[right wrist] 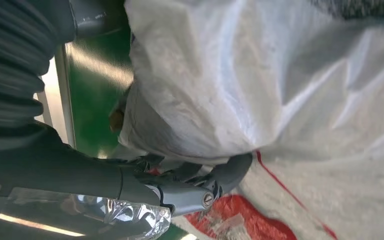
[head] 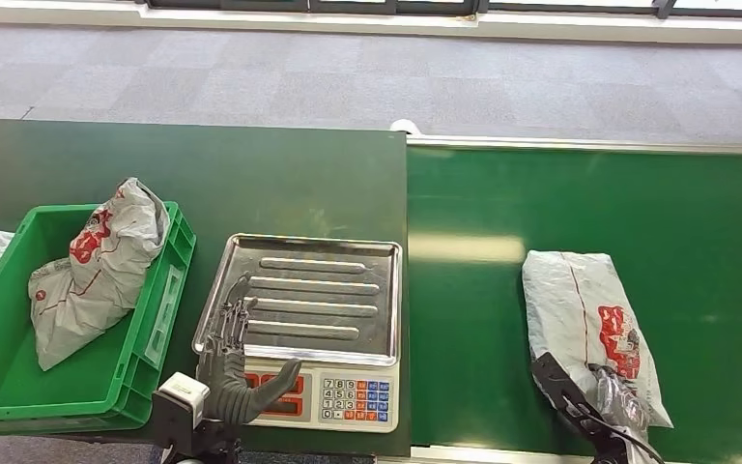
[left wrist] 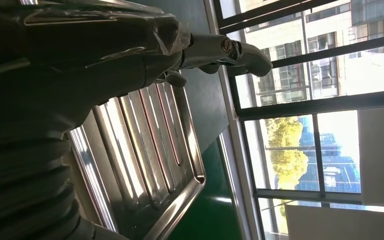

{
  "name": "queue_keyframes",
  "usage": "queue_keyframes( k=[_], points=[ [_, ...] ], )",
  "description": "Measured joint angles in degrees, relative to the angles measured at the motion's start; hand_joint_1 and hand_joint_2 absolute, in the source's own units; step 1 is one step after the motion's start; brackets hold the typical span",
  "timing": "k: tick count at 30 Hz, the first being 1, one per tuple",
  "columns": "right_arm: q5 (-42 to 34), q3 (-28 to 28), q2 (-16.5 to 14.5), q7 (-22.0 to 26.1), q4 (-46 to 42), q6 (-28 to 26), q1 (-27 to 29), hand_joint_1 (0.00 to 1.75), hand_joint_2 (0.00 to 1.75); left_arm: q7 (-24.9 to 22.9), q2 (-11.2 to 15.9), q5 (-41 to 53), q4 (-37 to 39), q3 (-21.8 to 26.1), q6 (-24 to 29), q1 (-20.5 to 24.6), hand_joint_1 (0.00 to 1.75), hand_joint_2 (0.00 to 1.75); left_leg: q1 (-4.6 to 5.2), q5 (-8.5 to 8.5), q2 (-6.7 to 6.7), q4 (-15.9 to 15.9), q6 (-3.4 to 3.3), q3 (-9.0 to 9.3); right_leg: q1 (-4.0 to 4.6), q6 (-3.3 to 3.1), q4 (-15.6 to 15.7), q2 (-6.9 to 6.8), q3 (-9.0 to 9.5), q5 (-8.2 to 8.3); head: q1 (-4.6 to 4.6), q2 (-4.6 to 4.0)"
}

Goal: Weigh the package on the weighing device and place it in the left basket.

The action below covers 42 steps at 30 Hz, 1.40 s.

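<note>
right robot hand (head: 611,398) grips the near end of the grey package (head: 589,324), which lies on the green conveyor belt (head: 464,290). left robot hand (head: 237,362) hovers spread and empty over the scale (head: 309,324) beside the green basket (head: 155,319).

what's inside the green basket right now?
One grey package with red print lies in the green basket, leaning on its far wall. Anything under the package is hidden.

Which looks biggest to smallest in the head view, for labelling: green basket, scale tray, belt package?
1. Green basket
2. Scale tray
3. Belt package, partly covered by the right hand
Apparent size only; basket and tray are close.
</note>
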<state>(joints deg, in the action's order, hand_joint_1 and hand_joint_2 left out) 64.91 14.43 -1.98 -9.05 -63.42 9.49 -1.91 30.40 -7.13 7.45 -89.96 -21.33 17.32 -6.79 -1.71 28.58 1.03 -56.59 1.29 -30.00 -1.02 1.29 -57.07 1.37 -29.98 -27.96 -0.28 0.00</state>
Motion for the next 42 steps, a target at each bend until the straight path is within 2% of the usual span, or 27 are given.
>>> queue_keyframes(
  k=[4, 14, 19, 23, 26, 31, 42],
  points=[
    [-0.5, -0.6, 1.0, 0.3, 1.4, -0.6, -1.9, 1.75, 1.75, 0.0, -0.2, 0.0, 0.0, 0.0, 0.4, 0.3, 0.00, 1.75, 0.01, -0.09, 0.05, 0.0, -0.06, 0.00, -0.01, 0.08, 0.0, 0.05, 0.05, 0.26, -0.01, 0.00],
    [-5.4, -5.9, 2.8, 2.4, 3.0, -11.3, -3.1, 1.75, 1.75, -0.2, -0.3, 0.0, -1.8, 0.8, 2.6, -1.5, 0.00, 1.75, 0.01, -0.12, -0.19, 0.0, -0.06, -0.50, 0.00, 0.12, 0.0, -0.05, -0.34, 0.25, -0.03, 0.00],
    [-8.9, -7.2, 2.2, 5.3, -2.7, -17.6, -0.6, 1.75, 1.75, 0.1, -0.2, 0.0, -2.3, 1.4, 2.9, -2.4, 0.00, 1.75, 0.01, -0.23, -0.51, 0.0, -0.05, -1.04, -0.01, 0.12, 0.0, -0.32, -0.79, 0.23, -0.05, 0.00],
    [-10.1, -7.6, 1.5, 6.7, -7.0, -19.5, 0.5, 1.75, 1.75, 0.3, -0.2, 0.0, -2.4, 1.8, 2.9, -2.5, 0.00, 1.75, 0.02, -0.26, -0.63, 0.0, -0.05, -1.28, -0.02, 0.15, -0.1, -0.42, -0.97, 0.21, -0.04, 0.00],
    [-13.2, -7.6, 0.9, 10.3, -9.7, -24.3, 1.5, 1.75, 1.75, 0.6, -0.1, -0.1, -2.4, 1.9, 2.7, -2.5, 0.00, 1.75, 0.03, -0.26, -0.67, 0.0, -0.05, -1.41, -0.04, 0.15, -0.1, -0.48, -1.09, 0.20, -0.04, 0.00],
    [-22.5, -7.6, -1.3, 20.5, -18.2, -34.1, 4.1, 1.75, 1.75, 1.5, -0.2, -0.4, -2.2, 1.9, 2.0, -1.8, 0.00, 1.75, 0.03, -0.26, -0.67, 0.0, -0.05, -1.49, -0.04, 0.15, -0.1, -0.48, -1.19, 0.20, -0.04, 0.00],
    [-29.5, -10.4, -6.3, 32.9, -32.6, -39.8, 5.4, 1.75, 1.75, 3.3, -0.7, -0.7, 0.3, 1.3, 0.8, 1.1, 0.00, 1.75, 0.04, -0.30, -0.67, 0.0, -0.05, -1.52, -0.05, 0.15, -0.1, -0.51, -1.19, 0.20, -0.04, 0.00]
  ],
)
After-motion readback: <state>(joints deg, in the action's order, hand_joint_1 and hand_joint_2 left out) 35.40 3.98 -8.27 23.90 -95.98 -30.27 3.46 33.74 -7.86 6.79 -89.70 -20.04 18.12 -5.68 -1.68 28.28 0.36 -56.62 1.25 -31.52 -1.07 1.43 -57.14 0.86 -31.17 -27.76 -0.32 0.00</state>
